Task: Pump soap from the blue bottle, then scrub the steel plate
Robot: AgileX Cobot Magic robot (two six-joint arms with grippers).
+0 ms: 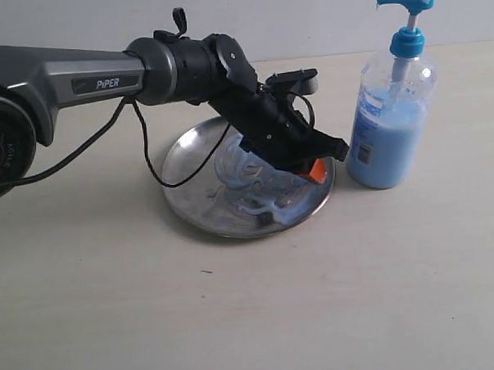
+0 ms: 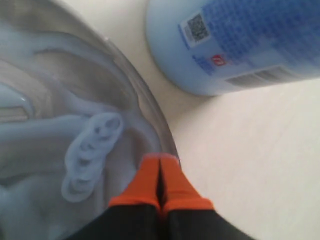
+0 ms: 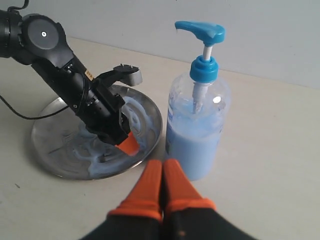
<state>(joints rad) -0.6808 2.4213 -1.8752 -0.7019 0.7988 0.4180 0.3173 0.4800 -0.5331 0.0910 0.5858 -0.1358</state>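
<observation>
Left claw [image 1: 314,172], orange tips pinched shut on nothing, sits at the bottle-side rim of the steel plate [image 1: 188,159], smeared with soap [image 1: 249,185], on the counter [image 1: 236,316]; the upright blue bottle [image 1: 390,130] stands just beside it, the right claw [image 3: 162,167], likewise closed and empty, farther off

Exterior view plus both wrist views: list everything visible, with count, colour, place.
steel plate: one, shiny silver, on the table, mid-scene.
soap: several smears, pale blue, across the plate; more inside the bottle.
blue bottle: one, clear with blue pump, upright beside the plate.
table: one, beige, under everything.
left arm: one, grey-black, reaching over the plate.
left claw: one, orange-tipped, shut, at the plate's bottle-side rim.
right claw: one, orange-tipped, shut, facing the bottle.
</observation>
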